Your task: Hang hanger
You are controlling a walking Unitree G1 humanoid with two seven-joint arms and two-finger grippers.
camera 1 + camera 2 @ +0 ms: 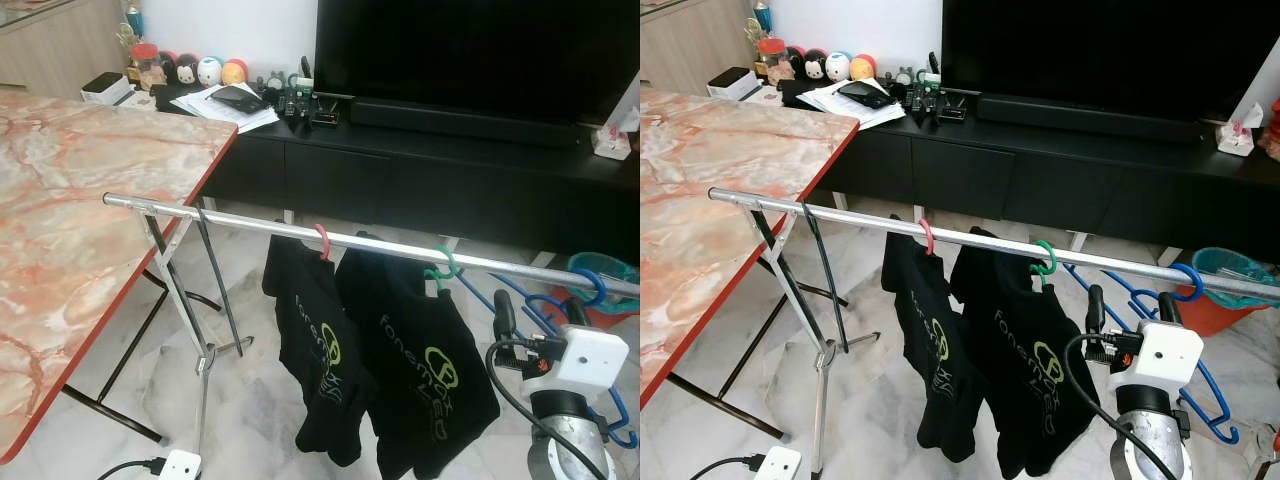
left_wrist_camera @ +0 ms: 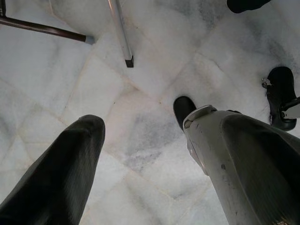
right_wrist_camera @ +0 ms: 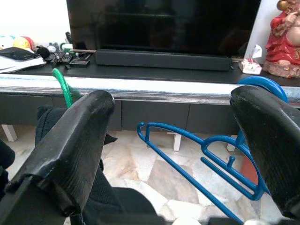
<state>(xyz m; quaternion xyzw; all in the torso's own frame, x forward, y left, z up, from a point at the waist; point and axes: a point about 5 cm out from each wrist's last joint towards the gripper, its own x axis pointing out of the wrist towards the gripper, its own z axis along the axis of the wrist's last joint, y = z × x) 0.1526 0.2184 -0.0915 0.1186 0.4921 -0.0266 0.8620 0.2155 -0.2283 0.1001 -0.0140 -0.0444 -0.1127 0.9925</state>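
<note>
**Pincer wide apart below the rail, blue hanger hooked on**

Fingers of the right pincer [image 3: 173, 154], long, black and matte, stand spread wide with nothing between them, raised just below the chrome rail [image 1: 970, 240] near its right end. Between and beyond them hangs the blue hanger [image 3: 206, 161], thin smooth plastic with a notched bar, its round hook [image 1: 1188, 283] over the rail. Further left along the rail, two black T-shirts [image 1: 1020, 370] with green print hang from a green hook [image 1: 1045, 258] and a pink one [image 1: 928, 236]. The left pincer [image 2: 140, 154] hangs low, fingers parted and empty, over the glossy veined marble floor [image 2: 140, 93]. A marble-patterned desk [image 1: 70, 200] with a red edge stands at left.
</note>
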